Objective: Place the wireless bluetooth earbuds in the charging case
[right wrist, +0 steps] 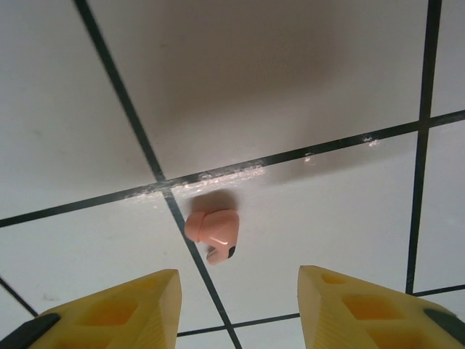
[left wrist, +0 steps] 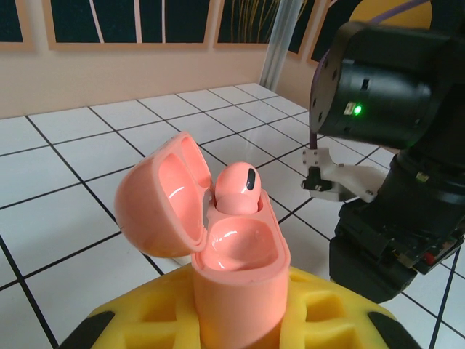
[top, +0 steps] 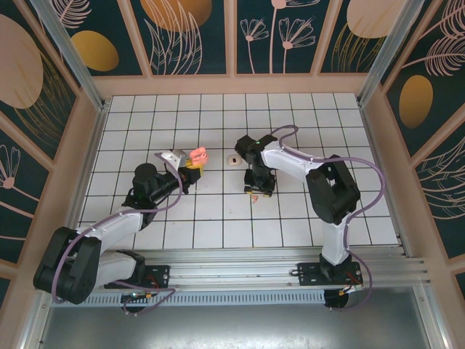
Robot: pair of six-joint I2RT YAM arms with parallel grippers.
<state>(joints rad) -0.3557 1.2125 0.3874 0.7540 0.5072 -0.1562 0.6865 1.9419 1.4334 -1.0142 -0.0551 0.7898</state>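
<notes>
Pink open case (left wrist: 234, 254) is clenched by left end effector (top: 190, 168).
Glossy pink earbud (right wrist: 213, 230) is seen on table (top: 290, 218) beneath released right end effector (right wrist: 238, 302).

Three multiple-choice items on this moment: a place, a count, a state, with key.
1. How many earbuds sit in the pink case? A) none; B) one; C) two.
2. The loose pink earbud lies: A) in the case; B) in a closed grip; C) on the tiled table, under the right end effector.
3. The case's lid is: A) open; B) shut; C) detached.
Key: 1 B, one slot filled, one empty; 2 C, it rests untouched on a grid line; 3 A, hinged back, with the left end effector clamping the case.
</notes>
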